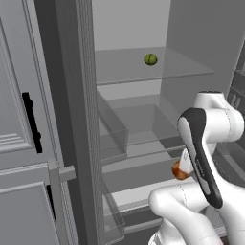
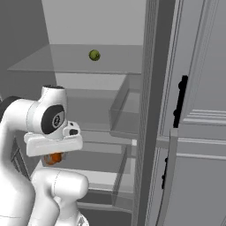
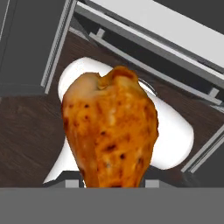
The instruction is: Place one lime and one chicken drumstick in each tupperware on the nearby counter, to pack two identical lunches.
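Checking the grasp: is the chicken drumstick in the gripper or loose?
In the gripper: the chicken drumstick rises from between its fingertips, clear of the floor.

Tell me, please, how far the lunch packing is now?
Nothing visibly packed yet. In hand: the gripper is shut on a chicken drumstick, held in front of the open fridge. Left: one lime sits on the upper glass shelf; carrying food to the tupperware remains.

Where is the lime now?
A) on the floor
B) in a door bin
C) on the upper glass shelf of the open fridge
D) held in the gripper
C: the lime sits alone on the upper glass shelf, while the gripper holds the chicken drumstick.
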You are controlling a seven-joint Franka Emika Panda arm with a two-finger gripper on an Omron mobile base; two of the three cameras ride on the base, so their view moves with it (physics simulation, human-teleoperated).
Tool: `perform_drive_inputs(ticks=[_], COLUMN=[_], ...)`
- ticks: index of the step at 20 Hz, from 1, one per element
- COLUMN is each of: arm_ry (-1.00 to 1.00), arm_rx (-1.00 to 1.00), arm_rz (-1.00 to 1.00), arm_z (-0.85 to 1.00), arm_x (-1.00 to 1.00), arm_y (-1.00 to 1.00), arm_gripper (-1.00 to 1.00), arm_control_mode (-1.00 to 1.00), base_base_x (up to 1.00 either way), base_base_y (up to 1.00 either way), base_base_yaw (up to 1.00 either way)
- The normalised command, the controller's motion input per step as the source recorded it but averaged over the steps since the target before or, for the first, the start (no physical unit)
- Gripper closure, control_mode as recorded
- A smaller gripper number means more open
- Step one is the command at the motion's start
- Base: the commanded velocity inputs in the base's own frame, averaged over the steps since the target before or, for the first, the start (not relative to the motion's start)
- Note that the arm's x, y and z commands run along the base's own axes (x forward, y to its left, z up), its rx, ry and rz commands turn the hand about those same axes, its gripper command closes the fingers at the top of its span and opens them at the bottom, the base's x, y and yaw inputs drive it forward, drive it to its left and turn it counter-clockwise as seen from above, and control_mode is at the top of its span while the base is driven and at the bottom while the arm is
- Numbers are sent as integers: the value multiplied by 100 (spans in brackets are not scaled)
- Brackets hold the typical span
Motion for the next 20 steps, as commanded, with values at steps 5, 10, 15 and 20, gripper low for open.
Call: perform_drive_inputs(ticks=[5, 10, 15, 20], arm_ry=[0, 0, 0, 0], arm_rx=[0, 0, 0, 0], arm_rz=[0, 0, 0, 0], arm_z=[0, 0, 0, 0], arm_x=[-6, 0, 0, 0], arm_y=[0, 0, 0, 0], arm_gripper=[100, 100, 100, 100], arm_control_mode=[100, 100, 100, 100], base_base_x=[-32, -100, -100, -100], base_base_y=[-2, -15, -24, 3], base_base_yaw=[0, 0, 0, 17])
